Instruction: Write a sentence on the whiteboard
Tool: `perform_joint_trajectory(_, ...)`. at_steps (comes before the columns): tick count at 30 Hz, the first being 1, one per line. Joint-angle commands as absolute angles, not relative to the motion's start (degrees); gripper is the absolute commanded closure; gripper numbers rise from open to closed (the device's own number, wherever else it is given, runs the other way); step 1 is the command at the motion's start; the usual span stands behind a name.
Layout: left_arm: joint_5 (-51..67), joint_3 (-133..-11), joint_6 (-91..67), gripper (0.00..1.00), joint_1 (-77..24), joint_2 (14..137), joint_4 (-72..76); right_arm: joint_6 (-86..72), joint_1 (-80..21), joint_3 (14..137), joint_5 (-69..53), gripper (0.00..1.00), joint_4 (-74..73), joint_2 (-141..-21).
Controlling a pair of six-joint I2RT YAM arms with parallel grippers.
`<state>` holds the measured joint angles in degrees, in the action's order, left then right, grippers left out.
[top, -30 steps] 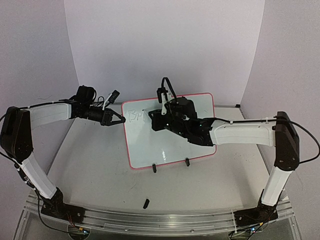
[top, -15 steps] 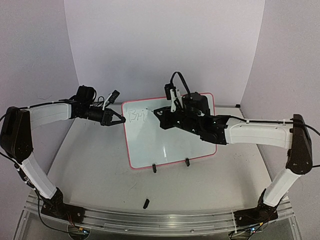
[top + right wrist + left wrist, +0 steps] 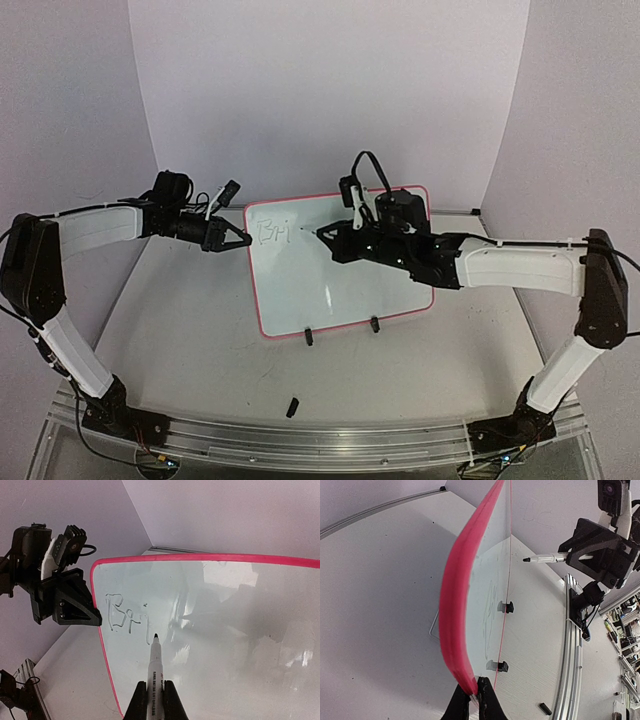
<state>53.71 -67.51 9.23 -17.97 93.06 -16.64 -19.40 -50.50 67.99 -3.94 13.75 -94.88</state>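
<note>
Since a second ago the right arm has drawn back a little: its elbow has swung farther right, and its wrist has moved a little to the right over the board's upper part. Nearest the bases, a black cap (image 3: 292, 406) lies on the surface (image 3: 180, 340). Beyond it the whiteboard (image 3: 330, 290) stands tilted back on its clip feet (image 3: 309, 337). The left arm reaches in from the left with its forearm about level, and the left gripper (image 3: 240, 240) has its jaws clenched on the red frame (image 3: 452, 610) at the board's upper left edge. The right gripper (image 3: 338, 238) has its jaws grasping a marker (image 3: 156, 667) that points left. The marker's tip sits just right of the last stroke of the sentence (image 3: 127, 616), which reads "Bri" near the top left corner.
</note>
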Motion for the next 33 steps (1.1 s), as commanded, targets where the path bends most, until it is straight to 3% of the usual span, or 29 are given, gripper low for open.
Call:
perform_joint_trajectory(1, 50.4, -69.1, 14.6, 1.0, -18.8, 91.7, -17.4, -19.8, -50.2, 70.6, -4.4, 1.0, 16.1, -97.5)
perform_joint_trajectory(15, 50.4, -69.2, 14.7, 1.0, -18.9, 91.7, -17.5, -20.0, -50.0, 71.8, 1.3, 1.0, 17.3, -99.4)
perform_joint_trajectory(33, 50.3, -69.2, 14.9, 1.0, -18.9, 91.9, -17.8, -20.2, -49.9, 71.8, -3.9, 1.0, 15.2, -101.5)
